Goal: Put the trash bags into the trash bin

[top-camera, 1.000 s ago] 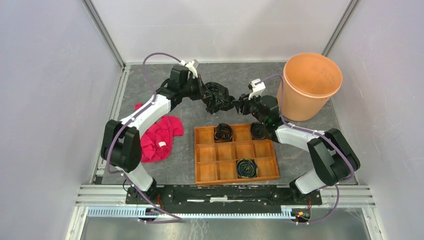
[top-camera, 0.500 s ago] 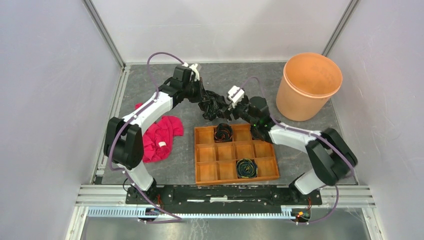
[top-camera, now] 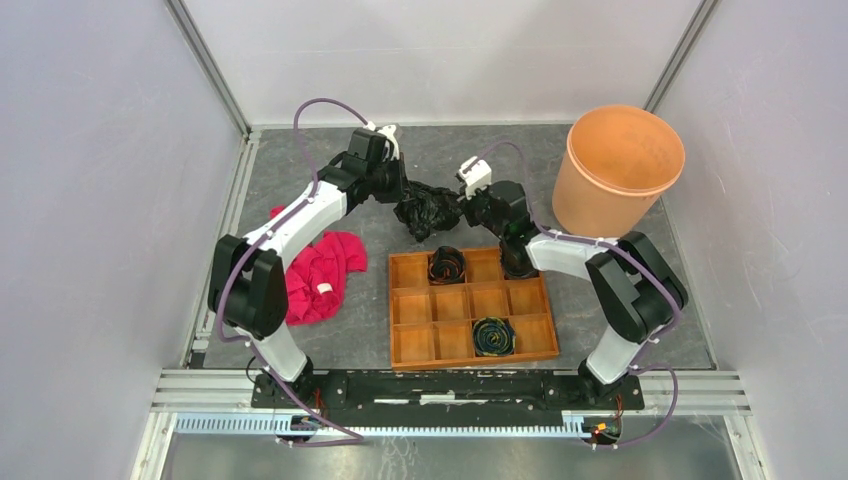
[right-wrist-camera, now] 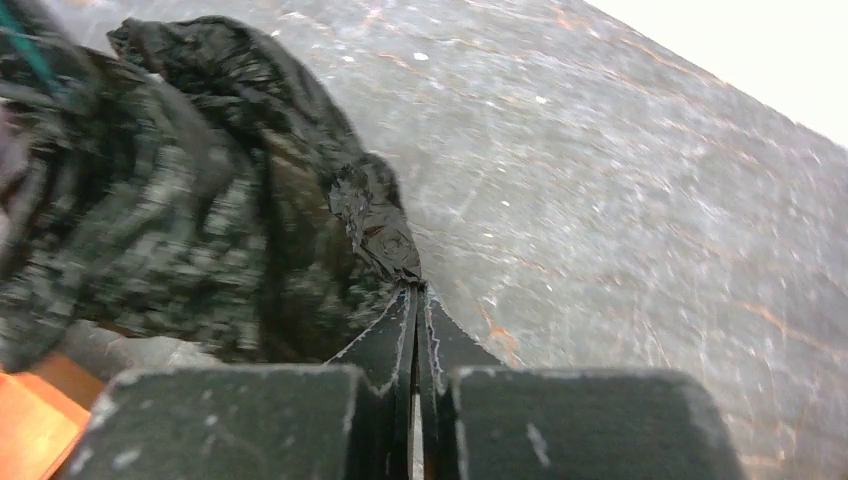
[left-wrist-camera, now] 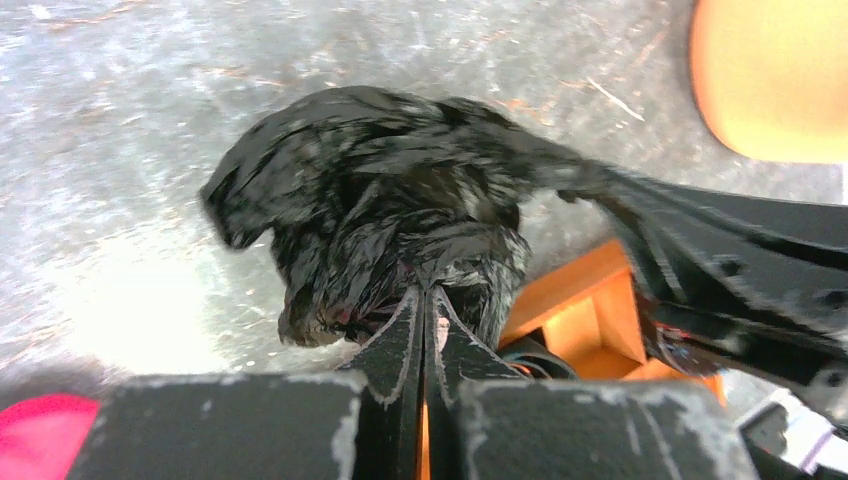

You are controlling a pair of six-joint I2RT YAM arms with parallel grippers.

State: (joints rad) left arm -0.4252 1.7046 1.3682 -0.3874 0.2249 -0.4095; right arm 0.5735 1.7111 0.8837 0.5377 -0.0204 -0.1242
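i see my left gripper (top-camera: 404, 196) pinched tight on the left side of the crumpled black trash bag (top-camera: 428, 213), which sits bunched between both pincers, just behind the wooden tray (top-camera: 392, 312). my right gripper (top-camera: 463, 206) is clamped on a fold at the bag's right side. the trash bin (top-camera: 592, 205) stands further right, apart from the bag.

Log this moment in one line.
left gripper shut on trash bag | right gripper shut on trash bag | trash bag outside trash bin

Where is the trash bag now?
Top view: the trash bag is pinched between the left fingers and right fingers, behind the wooden tray, left of the bin.
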